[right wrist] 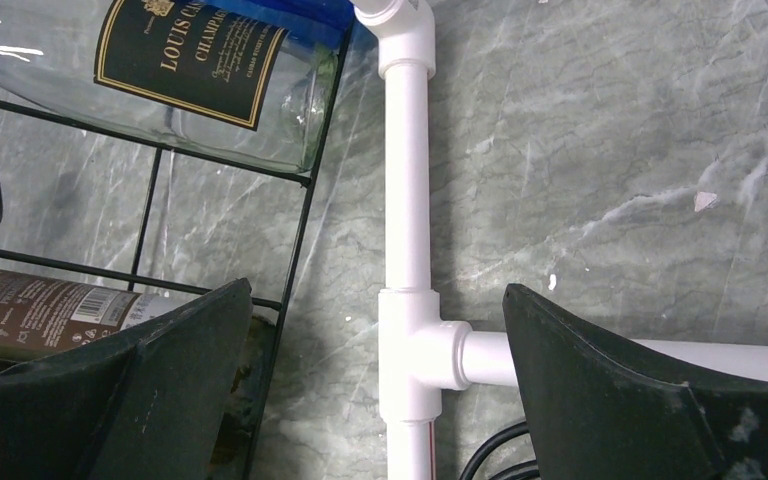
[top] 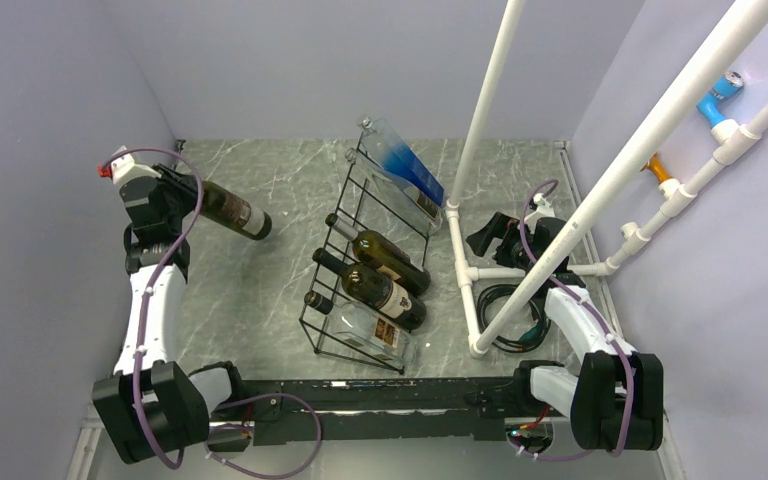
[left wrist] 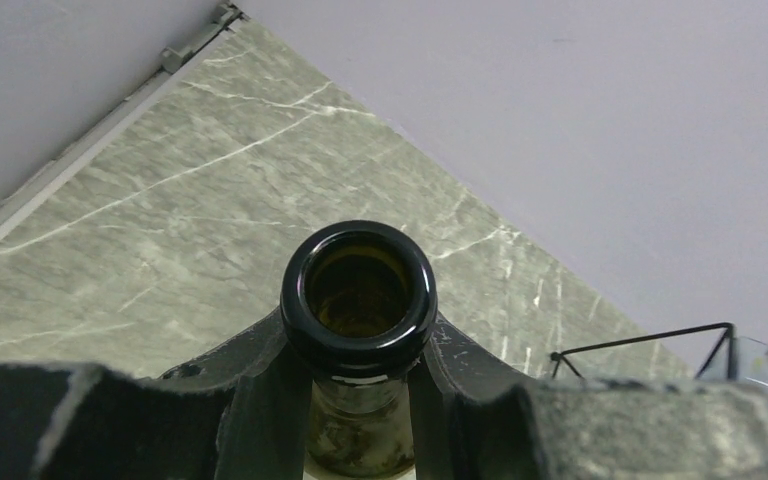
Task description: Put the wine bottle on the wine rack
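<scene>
My left gripper (top: 186, 192) is shut on the neck of a dark green wine bottle (top: 238, 213) and holds it off the floor at the back left, base pointing right toward the rack. In the left wrist view its open mouth (left wrist: 358, 290) sits between my fingers (left wrist: 260, 380). The wine rack (top: 338, 300), a black wire frame, stands in the middle with several bottles lying in it: a clear and blue one (top: 407, 168), two dark ones (top: 385, 258) and a clear one (top: 372, 332). My right gripper (top: 488, 236) is open and empty to the right of the rack.
A white PVC pipe frame (top: 465, 280) rises just right of the rack, and its tee (right wrist: 412, 345) lies under my right gripper (right wrist: 376, 300). The rack's edge wire (right wrist: 307, 200) and a labelled clear bottle (right wrist: 190, 50) show there. Black cables (top: 505, 305) lie coiled nearby. Walls close three sides.
</scene>
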Motion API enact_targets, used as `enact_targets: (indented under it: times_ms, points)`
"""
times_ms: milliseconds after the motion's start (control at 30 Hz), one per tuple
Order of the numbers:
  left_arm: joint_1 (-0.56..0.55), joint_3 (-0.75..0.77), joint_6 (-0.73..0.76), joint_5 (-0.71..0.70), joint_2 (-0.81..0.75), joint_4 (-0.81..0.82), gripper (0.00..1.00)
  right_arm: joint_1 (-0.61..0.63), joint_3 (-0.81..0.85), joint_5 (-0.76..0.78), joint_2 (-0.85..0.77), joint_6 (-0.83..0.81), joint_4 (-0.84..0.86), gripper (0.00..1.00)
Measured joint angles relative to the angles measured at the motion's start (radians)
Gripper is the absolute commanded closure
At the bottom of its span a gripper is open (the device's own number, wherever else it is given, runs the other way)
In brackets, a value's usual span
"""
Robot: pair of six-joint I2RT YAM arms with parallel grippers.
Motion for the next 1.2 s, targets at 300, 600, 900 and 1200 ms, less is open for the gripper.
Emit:
enact_targets:
  times_ms: [300,600,900,1200]
  points:
    - [0.000,0.026,-0.110,0.077,-0.112,-0.013,1.00,0.000,0.000,0.000,0.002,0.000,0.000,0.00]
    - [-0.010,0.068,-0.291,0.240,-0.176,0.037,1.00,0.000,0.000,-0.001,0.002,0.001,0.000,0.00]
    - [-0.177,0.080,-0.361,0.294,-0.193,0.117,1.00,0.000,0.000,-0.002,0.000,0.001,0.000,0.00]
    - [-0.472,0.119,-0.338,0.266,-0.151,0.170,1.00,0.000,-0.002,-0.010,-0.002,0.001,0.000,0.00]
